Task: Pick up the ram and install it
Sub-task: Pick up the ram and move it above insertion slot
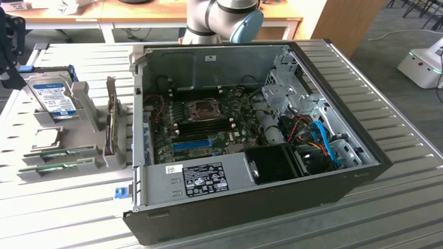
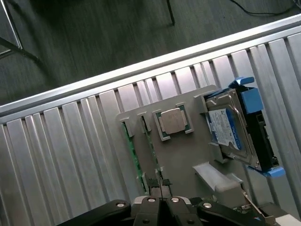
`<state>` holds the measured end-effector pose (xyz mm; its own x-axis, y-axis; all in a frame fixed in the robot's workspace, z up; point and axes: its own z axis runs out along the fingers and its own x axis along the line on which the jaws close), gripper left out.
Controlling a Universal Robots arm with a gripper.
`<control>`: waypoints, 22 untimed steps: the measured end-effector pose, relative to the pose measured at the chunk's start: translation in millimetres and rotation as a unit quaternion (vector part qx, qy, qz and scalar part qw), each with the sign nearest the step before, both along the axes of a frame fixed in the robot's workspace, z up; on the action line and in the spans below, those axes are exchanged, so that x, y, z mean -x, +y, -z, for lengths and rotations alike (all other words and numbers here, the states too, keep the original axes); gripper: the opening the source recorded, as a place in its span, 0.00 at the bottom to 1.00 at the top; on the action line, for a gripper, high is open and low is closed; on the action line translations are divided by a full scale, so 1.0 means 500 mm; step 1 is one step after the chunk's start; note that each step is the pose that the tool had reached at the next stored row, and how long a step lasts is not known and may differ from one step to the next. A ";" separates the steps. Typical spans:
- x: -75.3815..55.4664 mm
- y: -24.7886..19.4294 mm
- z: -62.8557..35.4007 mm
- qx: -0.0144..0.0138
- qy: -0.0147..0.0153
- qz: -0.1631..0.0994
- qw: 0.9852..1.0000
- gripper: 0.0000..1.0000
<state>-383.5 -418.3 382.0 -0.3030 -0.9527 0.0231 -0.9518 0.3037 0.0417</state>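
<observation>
Two thin green ram sticks stand on edge in slots of a grey holder [image 2: 183, 160]; one ram stick [image 2: 151, 148] lies nearer the CPU chip, the other [image 2: 133, 157] beside it. I cannot tell which is the task's ram. In the exterior view the sticks [image 1: 61, 152] [image 1: 59, 167] sit at the holder's near end. My gripper [image 2: 158, 184] hangs well above the holder, shut and holding nothing, its tips lined up over the end of the stick nearer the chip. It is the dark shape [image 1: 8, 67] at the exterior view's left edge.
The holder also carries a CPU chip [image 2: 174, 121] and a blue-labelled hard drive [image 2: 229, 128] in a blue bracket. An open computer case [image 1: 249, 129] with its motherboard [image 1: 207, 122] fills the middle of the ribbed metal table [image 1: 62, 218]. The arm's base [image 1: 218, 21] stands behind the case.
</observation>
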 end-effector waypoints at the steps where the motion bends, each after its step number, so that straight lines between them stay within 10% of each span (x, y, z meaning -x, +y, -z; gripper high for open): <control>1: 0.000 0.0000 0.000 0.000 0.000 -0.005 1.000 0.10; 10: 0.000 0.0000 0.002 0.000 0.000 -0.061 0.998 0.10; 22: 0.000 0.0000 0.004 0.001 0.000 -0.137 0.991 0.10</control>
